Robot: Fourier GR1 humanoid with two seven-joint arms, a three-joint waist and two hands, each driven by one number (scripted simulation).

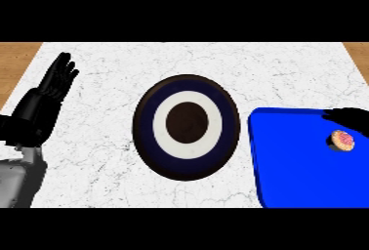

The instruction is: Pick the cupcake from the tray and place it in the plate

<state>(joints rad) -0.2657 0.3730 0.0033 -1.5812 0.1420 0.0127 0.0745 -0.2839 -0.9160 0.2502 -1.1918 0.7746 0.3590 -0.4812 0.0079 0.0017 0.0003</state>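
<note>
Cupcake: the cupcake (341, 140) lies on its side on my blue tray (302, 171), near the tray's far right part, its pink sprinkled top turned toward me and a dark base at its left.

Right robot hand: my right robot hand (352, 117) shows only as a black shape at the view's right edge, over the tray's far right corner and just beyond the cupcake. It looks very near or touching the cupcake's upper edge; I cannot tell which, nor can I tell whether the hand is spread or curled.

Tray: it sits on the right side of the bench (108, 161) and runs out of view at the right and near edges. The cupcake is the only thing I see in it.

Plate: the plate (186, 127) lies in the middle of the bench, just left of the tray, dark at the rim with a white ring and a dark centre. Nothing rests in it.

In the way: between cupcake and plate I see only bare tray floor and the tray's left rim.

Left robot hand: my left robot hand (56, 80) rests at the far left, fingers straight and pointing up, holding nothing, well apart from plate and tray.

Bench: white marbled top, with wood showing at both far corners.
</note>
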